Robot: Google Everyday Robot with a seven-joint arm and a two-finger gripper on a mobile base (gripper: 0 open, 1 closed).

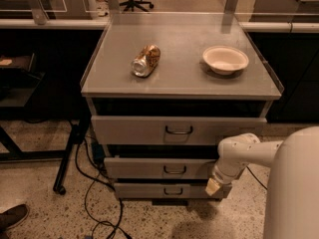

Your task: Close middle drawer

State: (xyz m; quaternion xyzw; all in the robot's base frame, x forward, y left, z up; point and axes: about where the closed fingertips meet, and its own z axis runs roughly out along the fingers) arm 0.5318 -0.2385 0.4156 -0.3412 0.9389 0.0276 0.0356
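The middle drawer [144,168] is a low, wide grey front with a small dark wire handle [175,171] at its centre. It stands out a little from the cabinet, between the taller top drawer [149,130] and the narrow bottom drawer [149,189]. My gripper [213,186] hangs from the white arm [239,151] at the right end of the middle drawer's front, its cream tip low beside the bottom drawer's right end.
On the cabinet top [184,78] lie a crushed can [145,60] and a white bowl [225,59]. Black cables [89,193] run over the floor at the lower left. A dark stand leg [67,156] is left of the cabinet. A shoe [11,217] is at the bottom left.
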